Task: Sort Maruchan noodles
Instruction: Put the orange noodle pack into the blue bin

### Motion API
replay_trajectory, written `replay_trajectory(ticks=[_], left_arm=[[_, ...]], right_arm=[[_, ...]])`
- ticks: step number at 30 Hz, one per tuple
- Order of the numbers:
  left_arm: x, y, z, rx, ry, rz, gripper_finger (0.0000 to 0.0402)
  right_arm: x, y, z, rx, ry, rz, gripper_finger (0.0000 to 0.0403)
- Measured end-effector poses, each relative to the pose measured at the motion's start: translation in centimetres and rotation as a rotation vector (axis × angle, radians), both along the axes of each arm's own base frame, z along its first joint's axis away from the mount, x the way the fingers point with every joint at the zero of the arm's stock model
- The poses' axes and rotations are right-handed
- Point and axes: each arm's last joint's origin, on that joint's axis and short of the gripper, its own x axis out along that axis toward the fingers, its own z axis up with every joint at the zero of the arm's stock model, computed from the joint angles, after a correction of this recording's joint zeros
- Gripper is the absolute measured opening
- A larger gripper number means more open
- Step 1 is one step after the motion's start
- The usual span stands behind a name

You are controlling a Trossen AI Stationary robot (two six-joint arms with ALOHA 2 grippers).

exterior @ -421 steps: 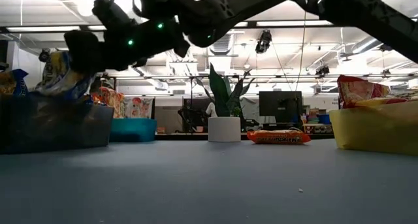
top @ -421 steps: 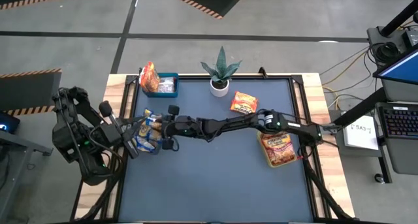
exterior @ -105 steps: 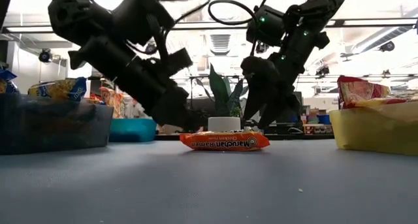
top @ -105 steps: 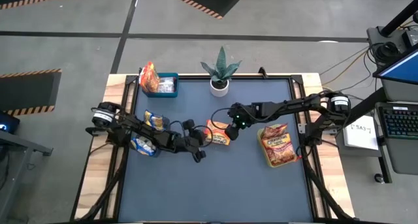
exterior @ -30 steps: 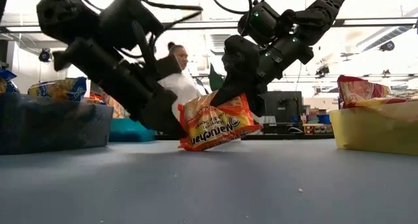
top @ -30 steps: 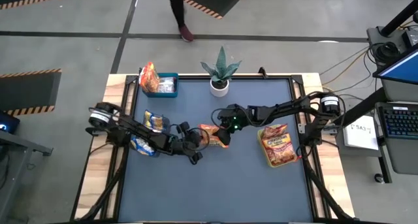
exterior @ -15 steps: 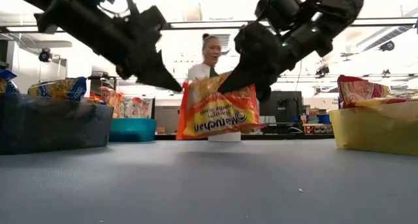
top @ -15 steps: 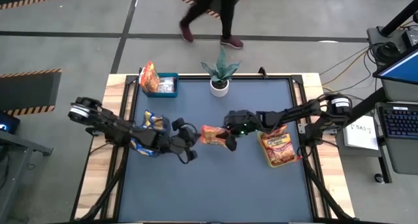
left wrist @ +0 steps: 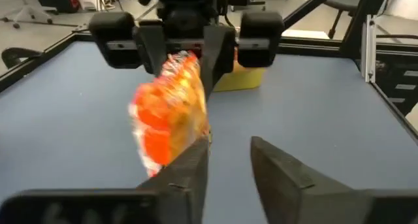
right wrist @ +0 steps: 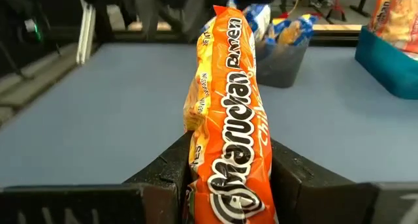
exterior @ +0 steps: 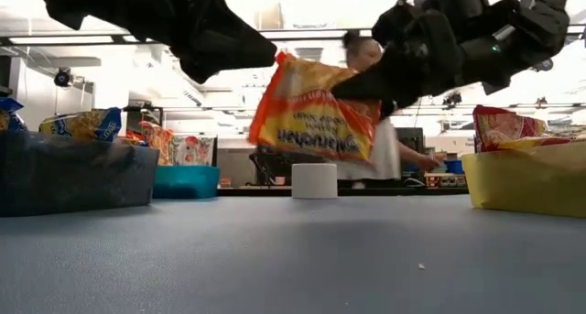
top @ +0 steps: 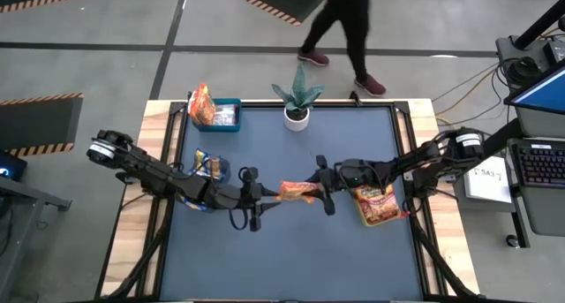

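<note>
- Presently, sorting stood largely done: packets already filled the yellow bin (top: 381,206), the dark bin (top: 201,181) and the blue bin (top: 217,113); no loose packet lay on the desk (top: 291,250).
- One orange packet (top: 298,192) was pinched, lifted, in the right hand (top: 323,193).
- Left hand (top: 256,202), just beside it, was spread and empty.
- Packet: crinkly, orange-red, printed "Maruchan".

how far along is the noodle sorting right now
Mostly done, it seems: packets already sit in the teal bin, the dark bin and the yellow bin. In hand: the right gripper holds an orange packet in the air above mid-table, with the left gripper open just beside it. No loose packets show on the table, so only this one is left to drop.
</note>
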Motion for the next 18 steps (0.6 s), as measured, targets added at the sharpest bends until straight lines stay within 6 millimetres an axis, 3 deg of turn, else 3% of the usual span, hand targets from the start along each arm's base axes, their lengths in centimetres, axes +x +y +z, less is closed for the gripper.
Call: replay_trajectory(ticks=[10,18], left_arm=[[-0.4,0.6,-2.0,0.035,0.022,0.131,0.0229],[0.8,1.2,-4.3,0.028,-0.035,0.14,0.0244]], right_arm=[[-0.4,1.4,-0.7,-0.138,0.016,-0.037,0.012],[-0.3,1.5,-0.7,-0.135,0.014,-0.039,0.012]])
